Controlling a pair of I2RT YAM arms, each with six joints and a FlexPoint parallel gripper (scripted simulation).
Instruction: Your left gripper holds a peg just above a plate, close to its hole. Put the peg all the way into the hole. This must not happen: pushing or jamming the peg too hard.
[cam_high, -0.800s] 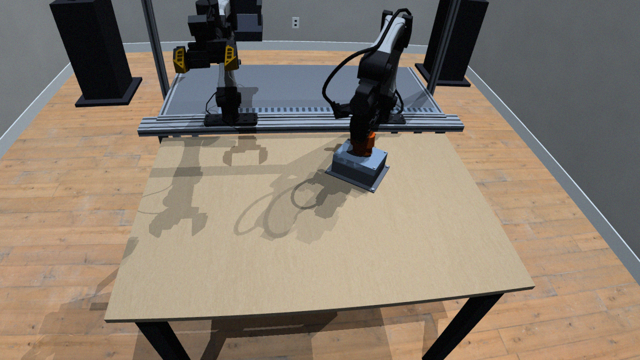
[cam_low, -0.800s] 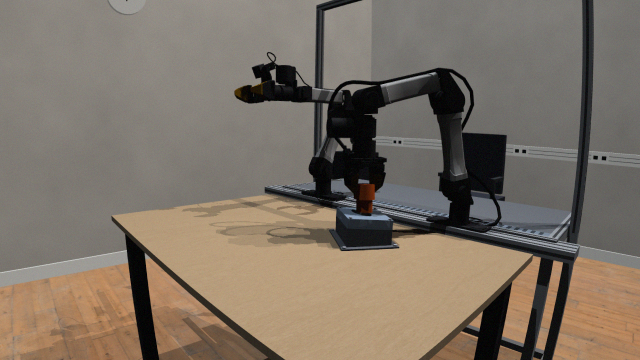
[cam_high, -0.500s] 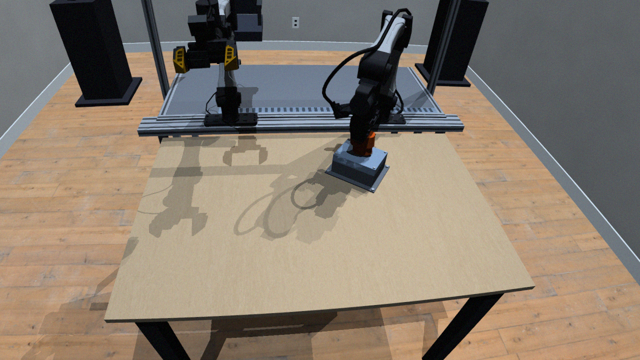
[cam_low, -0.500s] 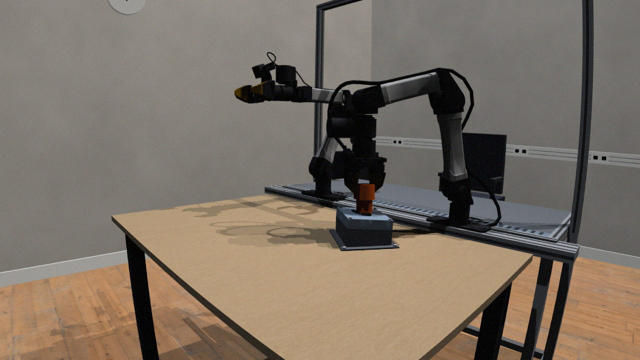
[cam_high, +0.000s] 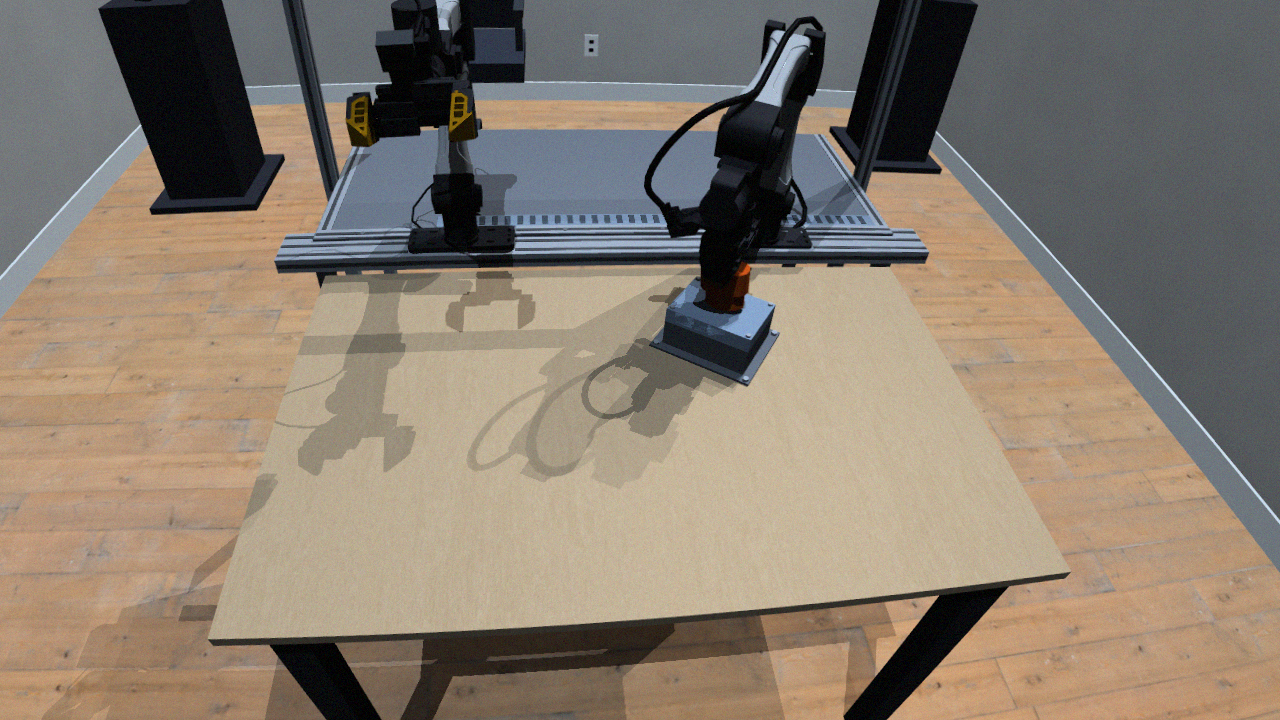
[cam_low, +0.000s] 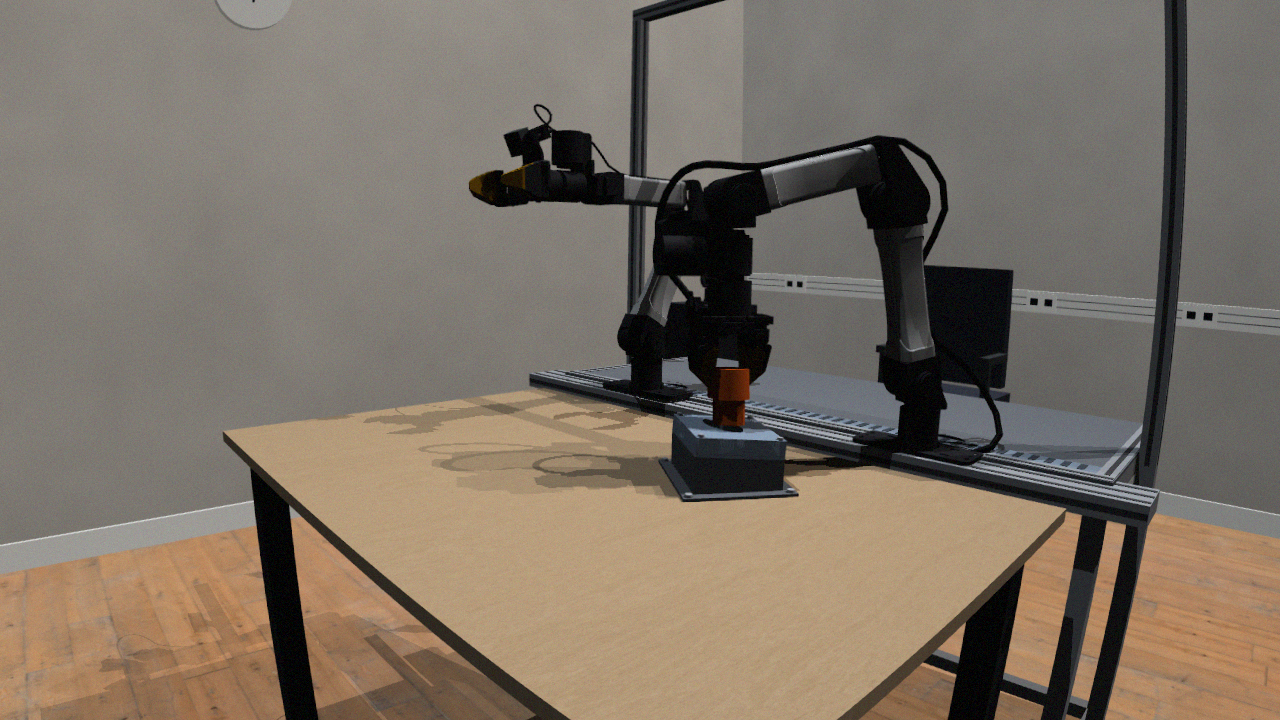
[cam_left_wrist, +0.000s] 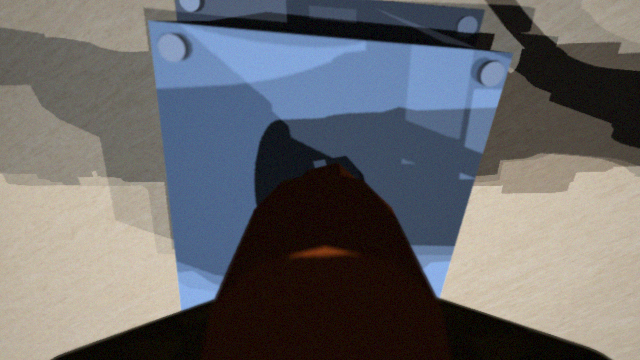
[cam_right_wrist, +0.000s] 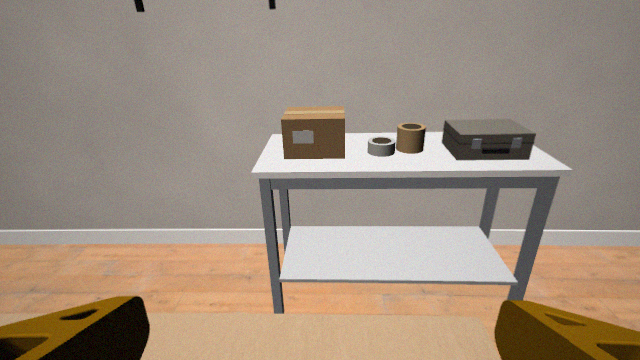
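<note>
Exterior: left hand (cam_low: 731, 368) gripping orange peg (cam_low: 733, 385).

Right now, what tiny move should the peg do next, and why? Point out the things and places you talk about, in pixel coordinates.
I'd nudge the orange peg (cam_high: 741, 284) (cam_low: 733, 385) (cam_left_wrist: 325, 215) gently leftward in the left wrist view before lowering: the hole (cam_low: 709, 423) (cam_left_wrist: 268, 165) shows dark on that side, so the peg probably sits off-centre.

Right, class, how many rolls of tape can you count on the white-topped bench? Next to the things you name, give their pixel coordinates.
2. The grey roll (cam_right_wrist: 381, 149) sits right of the cardboard box (cam_right_wrist: 314, 138); the taller brown roll (cam_right_wrist: 410, 141) stands between it and the dark case (cam_right_wrist: 489, 142). Any behind the box or case would be hidden.
</note>
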